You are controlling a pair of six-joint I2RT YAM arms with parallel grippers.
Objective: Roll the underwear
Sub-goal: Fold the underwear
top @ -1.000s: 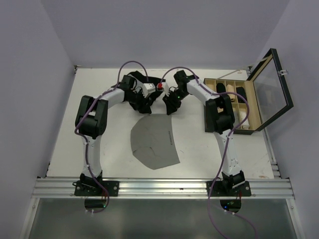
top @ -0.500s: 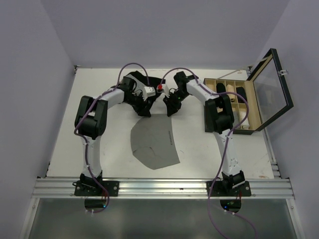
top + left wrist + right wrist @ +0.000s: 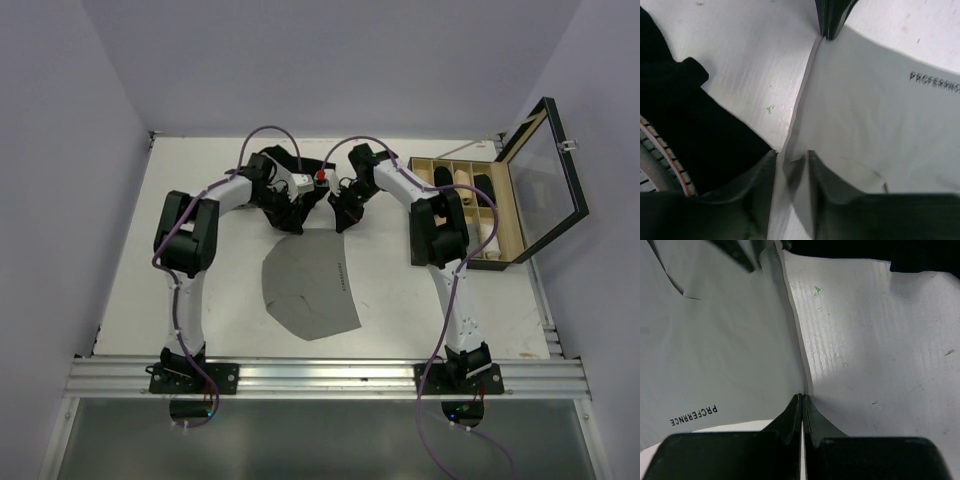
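Colours here are pretty muted: the soft grey cloth underwear (image 3: pixel 312 288) is one plain medium grey, no pattern, just small dark lettering on the waistband. Behind it there's a solid black cloth garment (image 3: pixel 300 168). The flat tabletop (image 3: pixel 200 300) is off-white, and the open wooden box (image 3: pixel 495 215) is tan with a black frame.

Left claw (image 3: pixel 790 172) is open at the grey underwear's (image 3: pixel 875 130) edge.

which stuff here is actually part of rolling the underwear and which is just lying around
In the job:
- grey underwear, spread flat on the table
- left gripper, open at its far edge
- right gripper, shut on that same edge

Lying about:
- black garment behind the grippers
- open wooden box with compartments, on the right
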